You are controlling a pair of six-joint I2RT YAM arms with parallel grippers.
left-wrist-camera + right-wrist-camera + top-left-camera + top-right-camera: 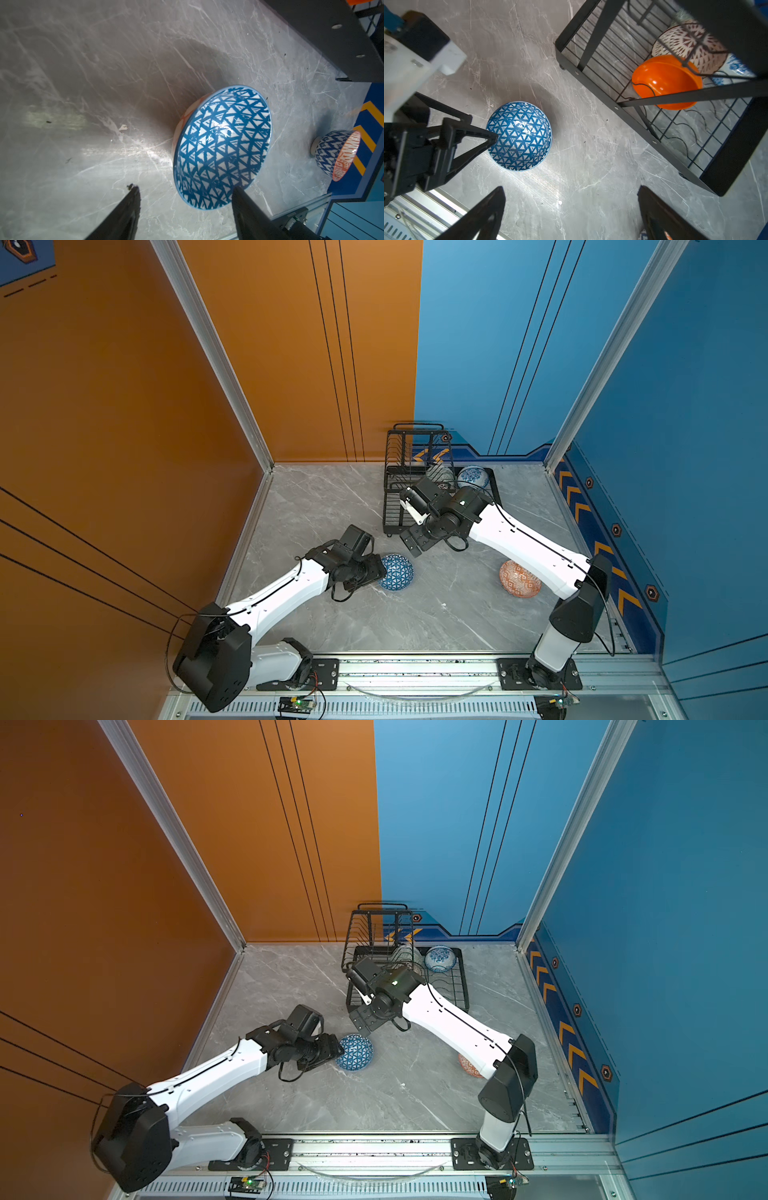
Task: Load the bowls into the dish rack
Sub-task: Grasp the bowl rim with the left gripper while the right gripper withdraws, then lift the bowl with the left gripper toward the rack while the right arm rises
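The blue triangle-patterned bowl [397, 572] [354, 1052] [222, 145] [519, 136] sits upright on the marble table. My left gripper [383, 569] [185, 189] is open at its near rim, one finger [241, 197] over the inside and the other on the table side. The orange-red geometric bowl [519, 578] [336, 153] stands apart, partly under the right arm. In the black dish rack [392, 506] [591, 81] lie the plain orange bowl [666, 81], the dark-lattice bowl [689, 45] and the blue-floral bowl [473, 477]. My right gripper [415, 545] [571, 191] hangs open and empty over the table by the rack's front corner.
Orange and blue walls close in the table at the back and sides. An aluminium rail [415, 668] with both arm bases runs along the front edge. The rack's raised upper basket [415, 448] stands at the back against the wall.
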